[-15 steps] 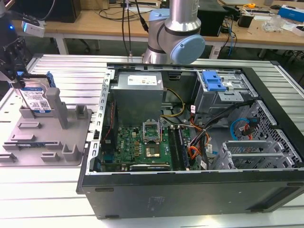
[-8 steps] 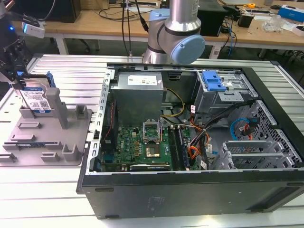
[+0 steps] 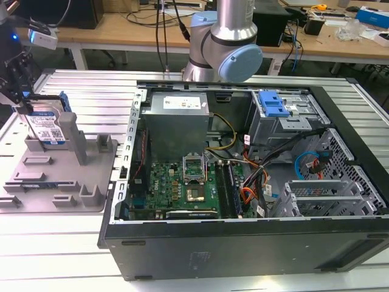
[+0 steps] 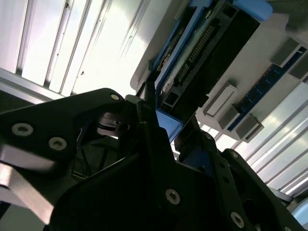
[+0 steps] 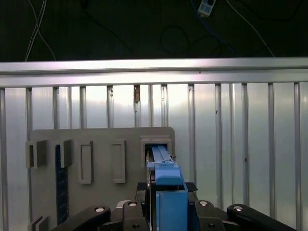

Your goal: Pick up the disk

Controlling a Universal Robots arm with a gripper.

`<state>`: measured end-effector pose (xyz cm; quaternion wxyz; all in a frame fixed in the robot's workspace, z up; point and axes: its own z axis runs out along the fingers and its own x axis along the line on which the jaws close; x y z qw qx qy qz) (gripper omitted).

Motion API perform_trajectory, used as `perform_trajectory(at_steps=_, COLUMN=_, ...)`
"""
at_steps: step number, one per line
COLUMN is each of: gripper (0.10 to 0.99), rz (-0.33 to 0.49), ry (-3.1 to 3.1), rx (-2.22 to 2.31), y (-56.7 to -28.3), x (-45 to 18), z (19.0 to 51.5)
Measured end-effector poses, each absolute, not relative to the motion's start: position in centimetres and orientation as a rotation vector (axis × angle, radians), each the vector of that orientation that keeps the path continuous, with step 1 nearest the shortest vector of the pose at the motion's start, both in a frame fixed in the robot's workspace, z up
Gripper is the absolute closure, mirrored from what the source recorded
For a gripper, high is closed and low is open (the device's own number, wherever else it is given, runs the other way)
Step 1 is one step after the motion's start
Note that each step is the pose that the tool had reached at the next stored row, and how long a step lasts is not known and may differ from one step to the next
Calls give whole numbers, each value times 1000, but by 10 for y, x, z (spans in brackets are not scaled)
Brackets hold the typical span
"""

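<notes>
Tool (image 5: 167, 186) is closed narrow on the disk (image 3: 47, 126). Disk stands on edge directly under it, long axis pointing down into the grey fixture (image 3: 61, 182) slot.

Your hand (image 3: 24, 107) is clamped on the top edge of the disk (image 3: 47, 126), which stands upright in the grey fixture (image 3: 61, 176) beside the open PC case (image 3: 243, 243).
</notes>
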<state>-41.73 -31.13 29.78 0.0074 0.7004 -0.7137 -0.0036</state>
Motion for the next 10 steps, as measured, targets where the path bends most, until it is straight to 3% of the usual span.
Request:
perform_trajectory(at_steps=1, gripper=690, rz=-11, ry=-2232, rx=2190, y=-311, x=-417, z=298)
perform_trajectory(at_steps=10, gripper=718, rz=-11, ry=-2232, rx=2190, y=-312, x=-417, z=297)
